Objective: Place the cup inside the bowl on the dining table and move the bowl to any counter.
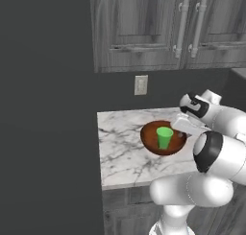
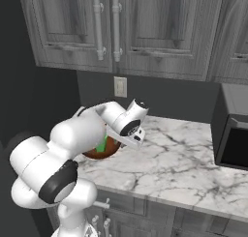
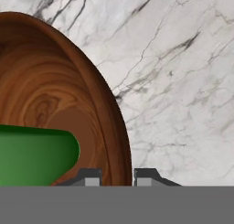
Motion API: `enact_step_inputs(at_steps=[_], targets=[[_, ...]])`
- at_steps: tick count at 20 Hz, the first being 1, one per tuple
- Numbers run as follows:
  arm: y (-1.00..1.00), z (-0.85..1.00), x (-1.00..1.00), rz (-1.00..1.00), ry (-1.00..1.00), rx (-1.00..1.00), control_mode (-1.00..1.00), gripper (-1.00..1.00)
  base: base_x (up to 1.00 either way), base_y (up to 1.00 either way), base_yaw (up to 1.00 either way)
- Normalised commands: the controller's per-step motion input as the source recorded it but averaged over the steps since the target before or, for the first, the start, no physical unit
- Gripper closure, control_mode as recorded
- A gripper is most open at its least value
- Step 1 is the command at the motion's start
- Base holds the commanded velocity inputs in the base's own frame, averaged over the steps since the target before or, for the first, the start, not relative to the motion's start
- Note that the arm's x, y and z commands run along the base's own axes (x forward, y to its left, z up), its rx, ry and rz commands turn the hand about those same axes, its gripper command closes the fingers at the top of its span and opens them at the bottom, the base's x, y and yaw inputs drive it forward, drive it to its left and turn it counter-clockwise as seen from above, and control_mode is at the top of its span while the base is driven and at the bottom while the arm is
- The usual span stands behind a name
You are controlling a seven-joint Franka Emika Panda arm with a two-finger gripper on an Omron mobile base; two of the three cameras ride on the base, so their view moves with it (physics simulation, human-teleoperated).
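Note:
The dark reddish-brown bowl (image 1: 154, 139) (image 2: 99, 151) (image 3: 55, 95) is over the small marble counter (image 1: 120, 147) (image 2: 184, 158). I cannot tell whether it rests on the marble or hangs just above it. The green cup (image 1: 164, 137) (image 2: 102, 145) (image 3: 32, 154) stands upright inside it. My gripper (image 1: 181, 132) (image 2: 120, 141) (image 3: 118, 178) is shut on the bowl's right rim, which runs between the two fingertips in the hand view. The arm hides much of the bowl in the right base view. The dining table is out of view.
A white wall outlet (image 1: 141, 84) (image 2: 120, 86) sits on the dark wall behind the counter, under grey wood upper cabinets (image 1: 158, 28) (image 2: 121, 28). A dark microwave-like appliance (image 2: 232, 134) stands at the counter's right end. The counter ends at its left edge (image 1: 99, 147).

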Motion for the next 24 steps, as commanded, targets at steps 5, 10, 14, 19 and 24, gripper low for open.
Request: enact_step_inputs(at_steps=[5, 10, 14, 19, 24], targets=[[0.0, -0.22, 0.18, 0.0, 0.0, 0.0, -1.0, 1.0, 0.0, 0.0, 0.0], [0.0, -0.23, 0.15, 0.0, 0.0, 0.0, -1.0, 1.0, 0.0, 0.0, 0.0], [0.0, -0.23, 0.1, 0.0, 0.0, 0.0, -1.0, 1.0, 0.0, 0.0, 0.0], [0.0, -0.15, 0.05, 0.0, 0.0, 0.0, -1.0, 1.0, 0.0, 0.0, 0.0], [0.0, 0.0, 0.0, 0.0, 0.0, 0.0, -1.0, 1.0, 0.0, 0.0, 0.0]])
